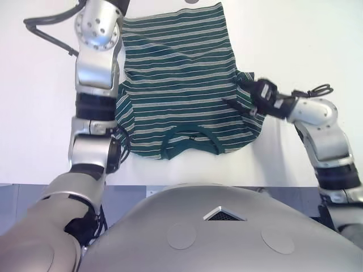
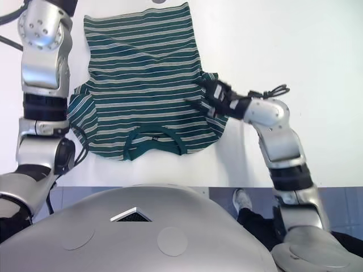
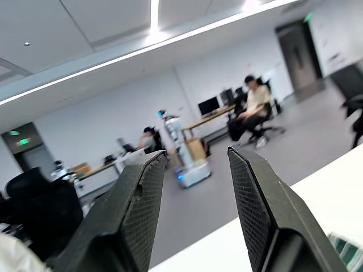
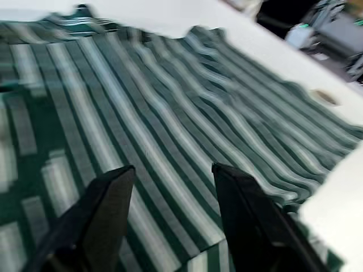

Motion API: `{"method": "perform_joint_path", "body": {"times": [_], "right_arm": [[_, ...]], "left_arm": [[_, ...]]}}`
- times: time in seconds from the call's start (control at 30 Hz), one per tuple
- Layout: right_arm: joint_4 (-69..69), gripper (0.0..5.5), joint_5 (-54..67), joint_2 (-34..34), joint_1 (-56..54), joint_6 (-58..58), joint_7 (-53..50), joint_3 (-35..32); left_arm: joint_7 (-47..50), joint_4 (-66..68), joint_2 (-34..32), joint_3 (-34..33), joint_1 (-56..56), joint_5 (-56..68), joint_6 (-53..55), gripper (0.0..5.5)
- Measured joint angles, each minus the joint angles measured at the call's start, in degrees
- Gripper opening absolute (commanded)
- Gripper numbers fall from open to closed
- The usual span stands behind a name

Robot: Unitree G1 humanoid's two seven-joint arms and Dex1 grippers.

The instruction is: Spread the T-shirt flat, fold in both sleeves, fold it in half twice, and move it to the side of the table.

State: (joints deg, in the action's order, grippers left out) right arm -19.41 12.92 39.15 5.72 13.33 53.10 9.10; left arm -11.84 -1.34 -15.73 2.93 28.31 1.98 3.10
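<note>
Jaws: both pairs being held part open, nothing gripped | T-shirt (image 1: 176, 85) being supported flat by table (image 1: 306, 45), collar nearest robot | right gripper (image 4: 170, 173) being poised over right sleeve (image 1: 249, 126), apparently for folding it in | left gripper (image 3: 195, 158) being held clear, aimed roomward.

Bright, even ceiling strip light (image 3: 154, 11)

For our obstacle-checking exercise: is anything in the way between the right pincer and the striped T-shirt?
Nothing visible is. The right pincer, open, is right over the T-shirt near the sleeve on the robot's right, and striped fabric shows beyond it.
</note>
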Motion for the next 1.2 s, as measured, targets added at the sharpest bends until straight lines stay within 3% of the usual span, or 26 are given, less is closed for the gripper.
{"method": "perform_joint_path", "body": {"times": [0.13, 0.33, 0.5, 0.67, 0.77, 0.9, 1.03, 1.2], "right_arm": [[-3.00, 2.54, 2.67, 7.62, 9.46, 4.03, 5.29, -2.05], [0.18, 2.54, 3.59, 10.00, 20.29, -4.45, 5.45, -1.57], [-7.38, 2.54, 10.44, 14.54, 30.72, 1.51, 5.82, -4.23], [-10.00, 2.54, 19.11, 15.98, 19.39, 19.28, 3.57, -7.44], [-13.05, 2.54, 27.39, 21.21, 14.72, 23.54, 7.00, -21.35], [-10.02, 2.54, 29.70, 23.50, 8.07, 22.11, 13.69, -26.30], [0.80, 2.54, 14.95, 9.60, -10.23, 16.07, -0.18, -10.76], [18.94, 2.54, -1.43, -7.40, -15.46, 8.58, -10.91, 6.30]], "left_arm": [[-1.80, -15.78, -0.14, -0.28, -9.04, 3.04, 7.53, 2.00], [-1.72, -18.76, -0.16, -0.97, -11.77, 2.98, 11.30, 2.00], [-1.35, -19.61, -0.21, -0.96, -13.43, 2.04, 11.49, 2.00], [-1.21, -19.74, -0.18, -0.90, -14.39, 1.68, 11.51, 2.00], [-1.29, -19.92, -0.21, -0.75, -14.40, 1.68, 11.60, 2.00], [-1.36, -19.93, -0.06, 0.27, -14.37, 1.48, 11.57, 2.00], [-1.39, -18.99, 0.55, 1.18, -13.16, 1.23, 11.57, 2.00], [-2.75, -17.56, 0.96, 2.01, -10.16, 1.39, 11.51, 2.00]]}}
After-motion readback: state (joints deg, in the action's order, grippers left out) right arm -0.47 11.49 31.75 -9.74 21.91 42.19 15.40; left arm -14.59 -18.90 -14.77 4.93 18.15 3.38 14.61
